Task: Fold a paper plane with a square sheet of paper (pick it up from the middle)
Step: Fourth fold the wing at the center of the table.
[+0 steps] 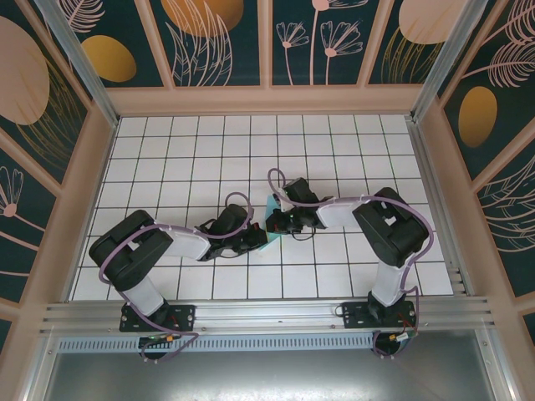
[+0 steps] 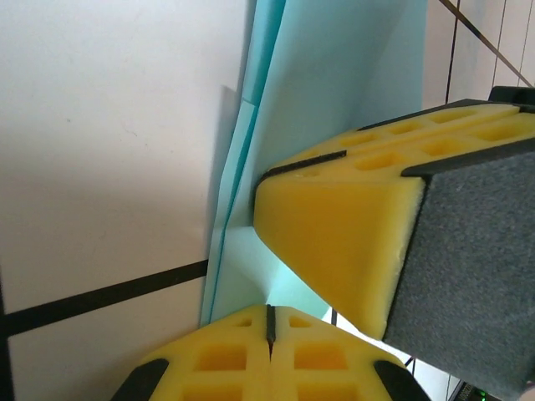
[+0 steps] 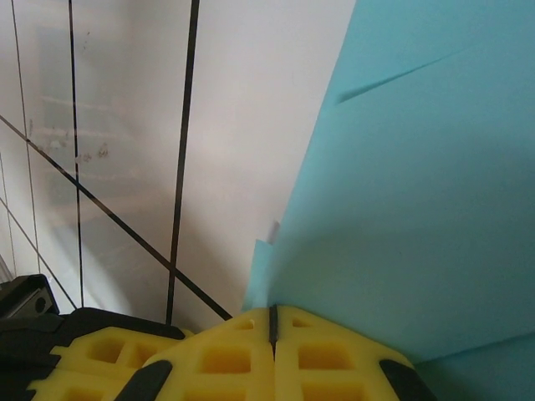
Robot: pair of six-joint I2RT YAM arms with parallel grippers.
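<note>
Now left gripper [image 2: 269, 334] clamped on paper plane [image 3: 418, 209] and right gripper pressing on it — jaws tight.

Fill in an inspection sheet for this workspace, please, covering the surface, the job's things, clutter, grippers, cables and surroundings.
Surface: white tiled table with black grid lines.
Job's things: turquoise paper plane, folded, lying near the table's middle between both arms.
Clutter: nothing seen.
Grippers: left gripper shut on the paper plane's edge; right gripper shut and pressing on the paper, close beside the left.
Cables: purple cables loop along both arms, not snagged on the paper.
Surroundings: walls with floral panels in pale frames; metal rail at the near edge.
</note>
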